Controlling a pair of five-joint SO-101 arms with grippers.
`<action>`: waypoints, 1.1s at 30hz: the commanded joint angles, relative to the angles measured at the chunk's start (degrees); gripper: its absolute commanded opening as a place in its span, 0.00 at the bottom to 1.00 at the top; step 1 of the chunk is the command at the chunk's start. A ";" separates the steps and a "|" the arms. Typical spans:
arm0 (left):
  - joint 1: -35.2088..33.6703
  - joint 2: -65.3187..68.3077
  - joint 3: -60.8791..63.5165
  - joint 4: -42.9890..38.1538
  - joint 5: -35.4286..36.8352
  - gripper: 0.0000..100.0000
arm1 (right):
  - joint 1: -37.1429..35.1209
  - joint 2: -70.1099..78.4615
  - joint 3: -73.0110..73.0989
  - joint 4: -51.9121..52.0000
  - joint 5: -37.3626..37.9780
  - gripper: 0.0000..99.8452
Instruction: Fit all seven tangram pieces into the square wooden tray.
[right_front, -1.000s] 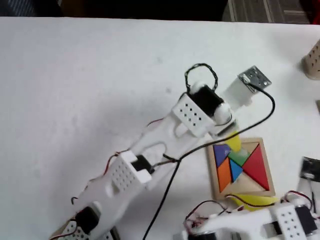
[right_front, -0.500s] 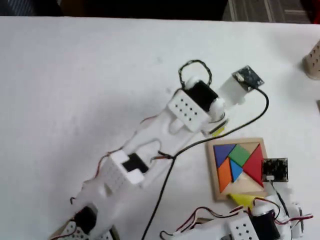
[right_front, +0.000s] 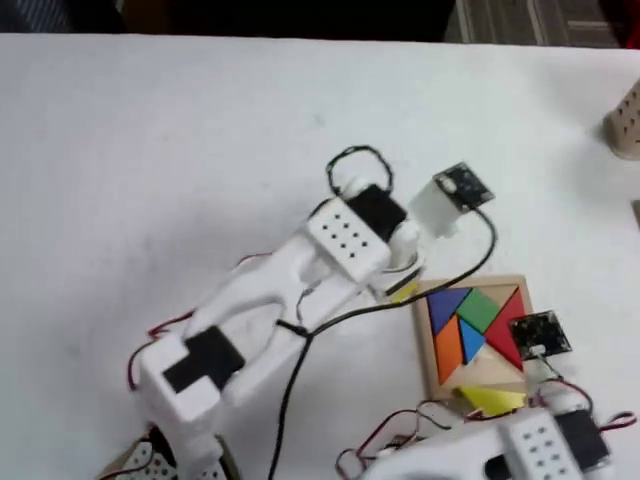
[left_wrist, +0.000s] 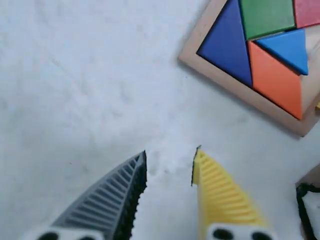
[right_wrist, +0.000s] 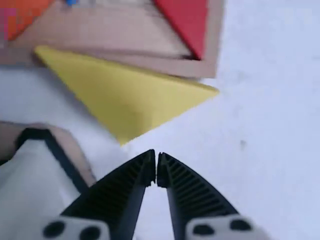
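- Open wide, the left gripper (left_wrist: 170, 162) holds nothing. Its grey and yellow fingers hang over the white table (left_wrist: 75, 75), near one corner of the tray (right_front: 423, 350) but not touching it.
- A second ago this gripper was right at the tray's far corner. The big white left arm (right_front: 300, 270) has pulled back and away, so it looks done there for now.
- The right gripper (right_wrist: 156, 172) is almost closed, with just a thin crack between its black fingers and nothing in it. It has swung in during the last second and now sits over the table just beside the yellow triangle (right_wrist: 130, 100).
- The yellow triangle lies flat on the table outside the tray, with its long side right along the tray's near edge. It has stayed out there the whole time.
- Inside the tray, a bare wooden gap (right_wrist: 115, 32) runs along that same edge. It looks like the spot for the yellow piece.
- The red triangle (right_wrist: 187, 17), big blue triangle (left_wrist: 227, 42), orange piece (left_wrist: 277, 77), green square (left_wrist: 265, 15) and small blue triangle (left_wrist: 289, 44) sit snug in the tray.
- The job looks close to done, but the right gripper will likely have to open up before it can take the yellow triangle.
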 joint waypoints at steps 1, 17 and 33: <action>-2.42 -10.07 12.92 -10.29 -0.44 0.18 | 1.45 12.70 -4.04 3.82 6.07 0.02; -3.56 -28.09 46.59 -37.27 -0.44 0.18 | 7.16 28.35 -2.29 -13.23 11.43 0.02; -3.56 -28.44 48.18 -37.19 -0.88 0.18 | -2.86 28.09 -5.45 -17.98 -6.42 0.02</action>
